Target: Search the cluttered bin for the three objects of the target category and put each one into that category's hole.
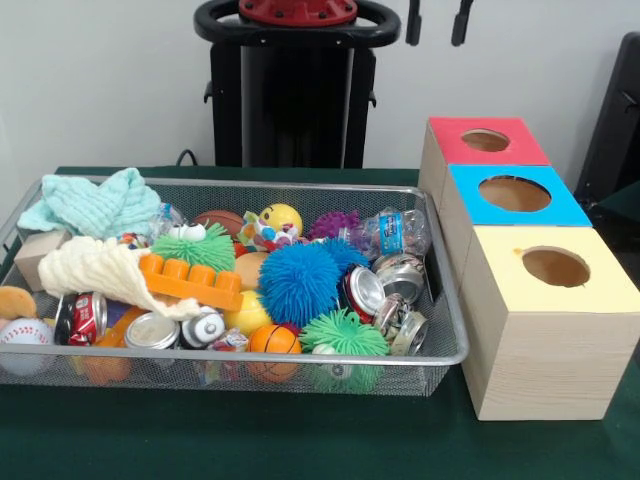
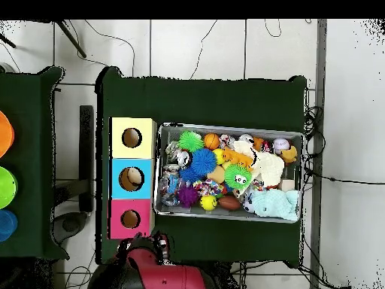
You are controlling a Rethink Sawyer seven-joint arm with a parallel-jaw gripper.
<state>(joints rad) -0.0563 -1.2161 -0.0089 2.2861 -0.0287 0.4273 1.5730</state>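
The wire mesh bin [image 1: 250, 358] is packed with toys, cloths and cans; it also shows in the overhead view [image 2: 225, 126]. A clear wrinkly bottle with a blue label band [image 1: 396, 232] lies in the bin's far right corner, next to the boxes, and shows from above [image 2: 168, 184]. Another clear crinkled piece [image 1: 166, 218] shows by the mint cloth; I cannot tell if it is a bottle. A third bottle is hidden. The red-panelled box's hole [image 1: 485, 140] [image 2: 130, 219] is in the farthest box. My gripper [image 1: 437, 24] hangs drawn back at the top edge above the red box, open and empty.
The blue-panelled box [image 1: 470, 180] and yellow-panelled box [image 1: 600, 290] stand in a row with the red one beside the bin. In the bin lie metal cans [image 1: 365, 290], spiky balls [image 1: 298, 283], an orange brick [image 1: 190, 280] and cloths [image 1: 95, 205]. The black pedestal [image 1: 290, 100] stands behind.
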